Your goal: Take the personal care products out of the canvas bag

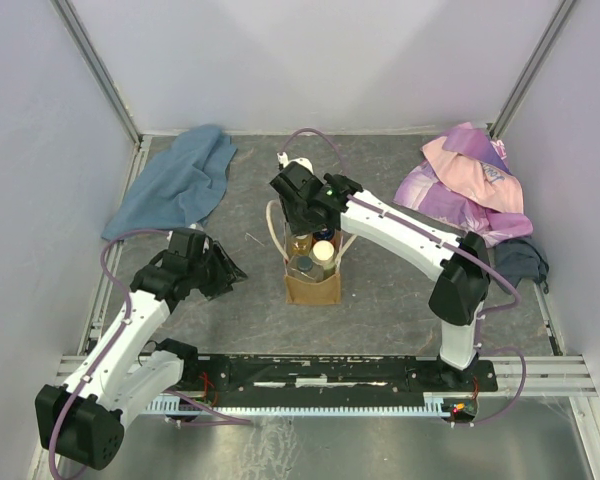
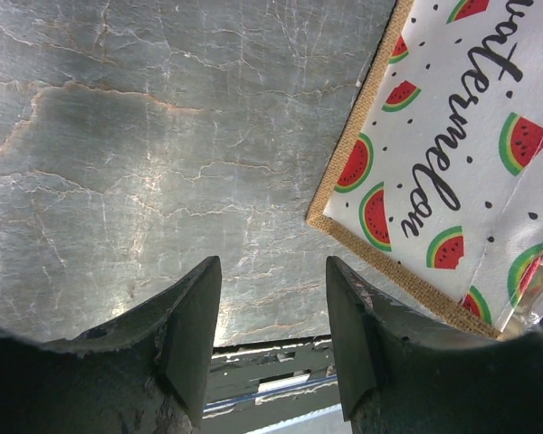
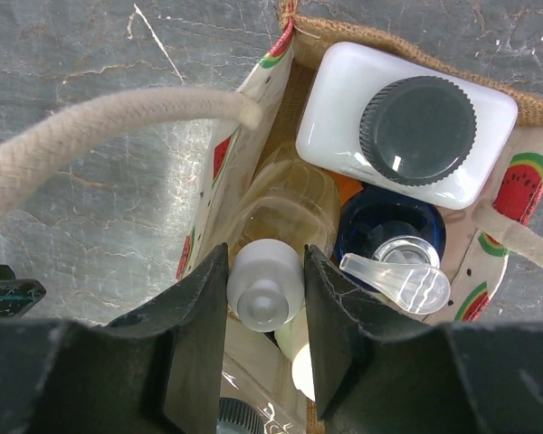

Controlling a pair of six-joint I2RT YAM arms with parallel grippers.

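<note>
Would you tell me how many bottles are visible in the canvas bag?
4: white bottle with dark cap in a corner; blue-capped pump bottle beside it; frosted-cap bottle between the right gripper's fingers; cream-capped one next to that. More may be hidden by the gripper.

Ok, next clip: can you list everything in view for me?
canvas bag: one, tan, watermelon-print panels, cream handles, table centre
white bottle: one, dark cap, in the bag
blue-capped bottle: one, orange body, clear pump, in the bag
frosted-cap bottle: one, pale, in the bag
blue cloth: one, far left
pink-purple cloth: one, far right
dark cloth: one, beside the pink-purple one
table: one, grey, scuffed
left gripper: open, empty, beside the bag
right gripper: closed on the frosted-cap bottle
</note>
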